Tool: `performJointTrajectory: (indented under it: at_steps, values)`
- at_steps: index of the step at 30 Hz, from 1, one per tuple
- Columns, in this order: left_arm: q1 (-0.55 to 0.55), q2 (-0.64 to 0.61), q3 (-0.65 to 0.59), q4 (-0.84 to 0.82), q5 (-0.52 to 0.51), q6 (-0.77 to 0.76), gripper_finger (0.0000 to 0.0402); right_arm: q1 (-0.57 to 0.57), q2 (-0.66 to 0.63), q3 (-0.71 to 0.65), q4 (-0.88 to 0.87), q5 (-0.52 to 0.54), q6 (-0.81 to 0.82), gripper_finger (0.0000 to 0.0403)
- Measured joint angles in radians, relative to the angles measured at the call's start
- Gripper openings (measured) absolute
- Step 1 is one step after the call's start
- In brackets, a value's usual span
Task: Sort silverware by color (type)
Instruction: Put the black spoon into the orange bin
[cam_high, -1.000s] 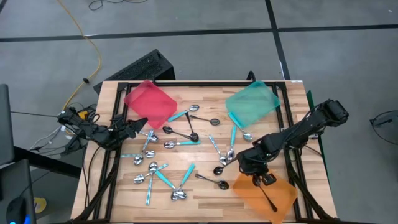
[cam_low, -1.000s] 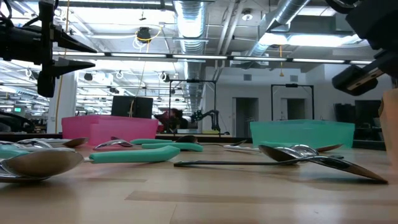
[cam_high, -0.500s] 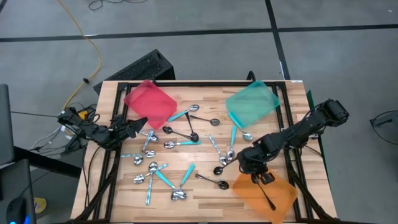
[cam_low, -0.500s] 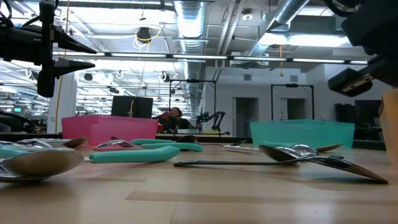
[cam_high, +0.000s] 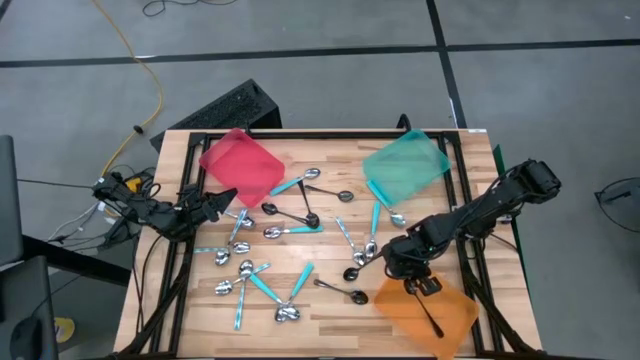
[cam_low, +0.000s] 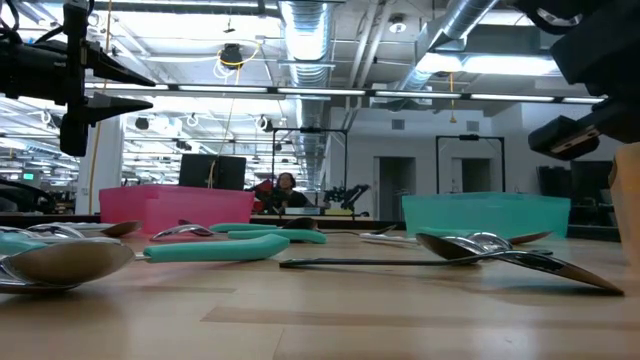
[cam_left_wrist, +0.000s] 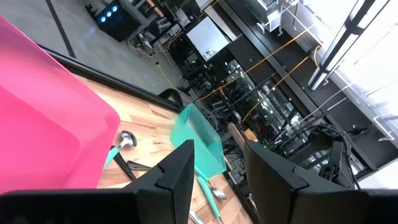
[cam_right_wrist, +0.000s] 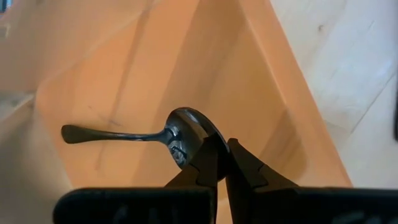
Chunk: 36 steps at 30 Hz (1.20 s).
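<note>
Silverware lies scattered on the wooden table: silver spoons (cam_high: 245, 267), teal-handled spoons (cam_high: 300, 230) and black spoons (cam_high: 345, 293). One black spoon (cam_right_wrist: 118, 134) is held by its bowl in my right gripper over the orange tray (cam_high: 455, 310). My right gripper (cam_right_wrist: 222, 165) points steeply down over that tray's far edge. It is shut, with its tips right at the spoon's bowl (cam_right_wrist: 185, 135). My left gripper (cam_high: 228, 200) waits open and level at the table's left edge, beside the red tray (cam_high: 240, 165). My right gripper comes from above, and its fingertips (cam_right_wrist: 208, 163) overlap the rim of the black spoon's bowl in the wrist view. They hold it. The spoon is tilted, its bowl held up at the fingertips, its handle pointing away from the fingers.
The teal tray (cam_high: 405, 167) stands at the far right and the red tray at the far left. Both are without spoons. Loose spoons crowd the table's middle. Black rails run along the table's edges. A person shows far off in the room in the low view.
My right gripper has stayed over the orange tray and tipped slightly. The black spoon there has shifted slightly with it; the other spoons have not moved.
</note>
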Motion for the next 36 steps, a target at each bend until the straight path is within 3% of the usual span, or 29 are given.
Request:
performJointTrajectory:
  at_steps: [10, 22, 36]
  values:
    - [0.0, 0.0, 0.0, -0.001, -0.006, 0.009, 0.0123, 0.007, 0.0, -0.026, 0.022, 0.019, 0.035, 0.0033]
    - [0.0, 0.0, 0.0, -0.001, -0.007, 0.01, 0.0123, 0.064, 0.0, -0.026, 0.02, 0.135, 0.062, 0.0041]
    - [0.0, 0.0, 0.0, -0.001, -0.007, 0.026, 0.0123, 0.076, 0.001, -0.026, 0.018, 0.15, 0.085, 0.0047]
